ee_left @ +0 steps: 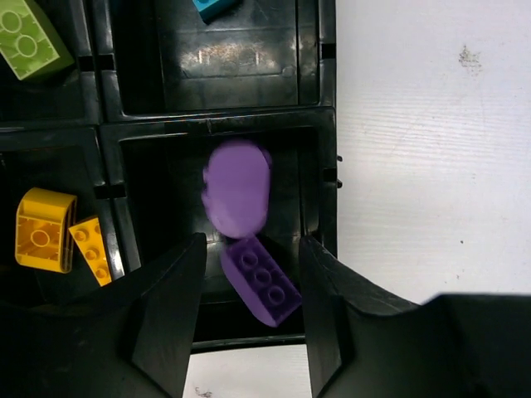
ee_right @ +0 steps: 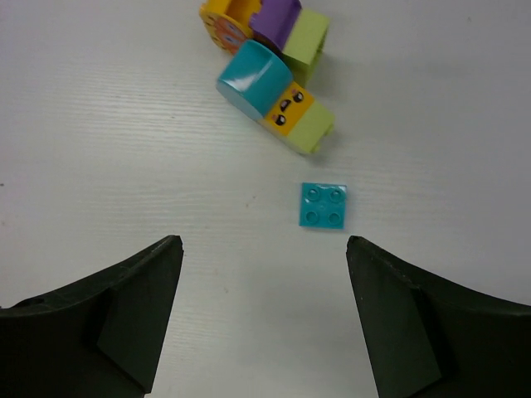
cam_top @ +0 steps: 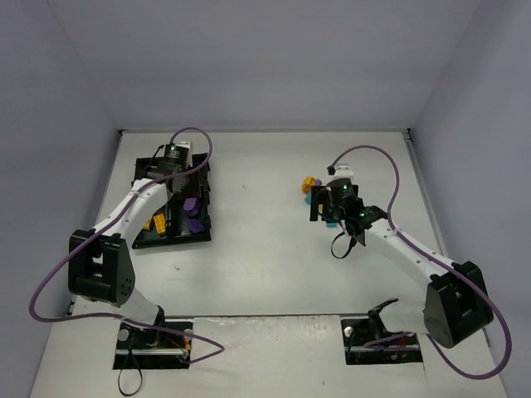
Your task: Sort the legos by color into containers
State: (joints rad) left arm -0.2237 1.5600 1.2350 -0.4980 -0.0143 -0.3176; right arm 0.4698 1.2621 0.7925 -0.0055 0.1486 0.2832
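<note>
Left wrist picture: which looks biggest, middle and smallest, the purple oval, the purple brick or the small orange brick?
1. purple oval, though it is blurred and maybe nearer the camera
2. purple brick
3. small orange brick

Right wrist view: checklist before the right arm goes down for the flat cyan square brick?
1. Right gripper open and empty: ok.
2. Cyan square brick centred between the fingers: not ok, it sits off toward the finger on the view's right.
3. Brick apart from the brick cluster: ok, a visible gap.
4. Left gripper empty: ok, open.
5. Purple oval piece settled in the tray: cannot tell, blurred.
6. Tray free for the drop: not ok, the left arm is over it.
</note>
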